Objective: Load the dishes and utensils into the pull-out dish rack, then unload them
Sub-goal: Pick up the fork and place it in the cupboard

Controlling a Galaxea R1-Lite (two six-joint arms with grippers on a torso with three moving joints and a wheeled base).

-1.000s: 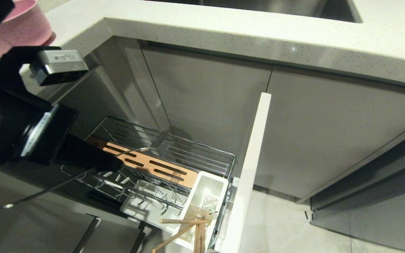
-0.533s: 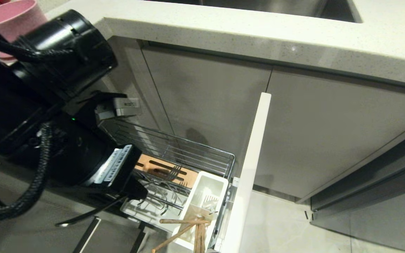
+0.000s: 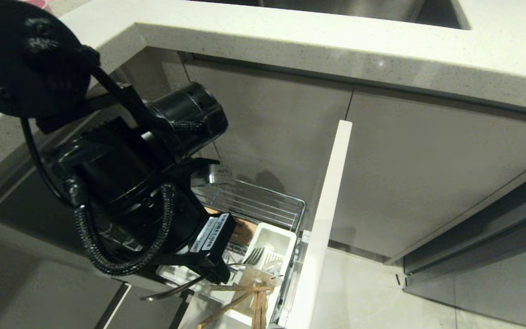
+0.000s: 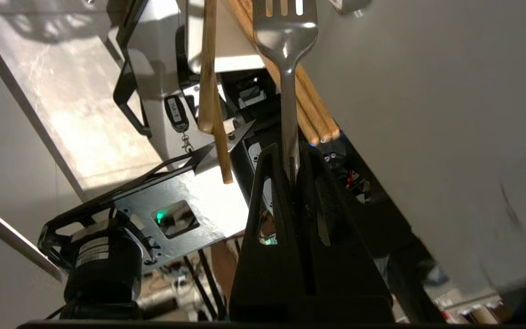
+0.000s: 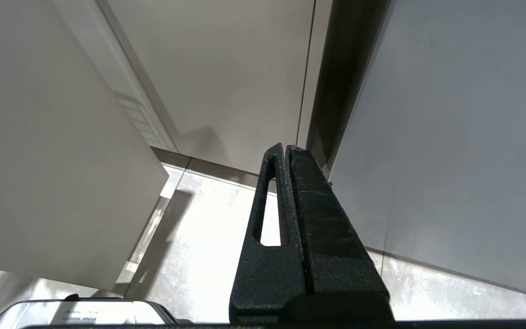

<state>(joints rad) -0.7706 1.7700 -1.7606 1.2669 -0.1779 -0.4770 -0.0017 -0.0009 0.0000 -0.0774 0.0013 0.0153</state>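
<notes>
The left gripper (image 3: 221,273) grips a silver fork (image 3: 253,257) by its handle, tines over the white utensil cup (image 3: 270,237) at the near right corner of the pull-out dish rack (image 3: 263,205); wooden chopsticks (image 3: 240,292) lean in the cup; the right gripper (image 5: 288,148), fingers pressed together, hangs empty beside cabinet doors

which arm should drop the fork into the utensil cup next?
Left. The left gripper is already shut on the fork, tines at the white utensil cup beside the chopsticks. The right gripper is shut, empty, near the floor.
</notes>
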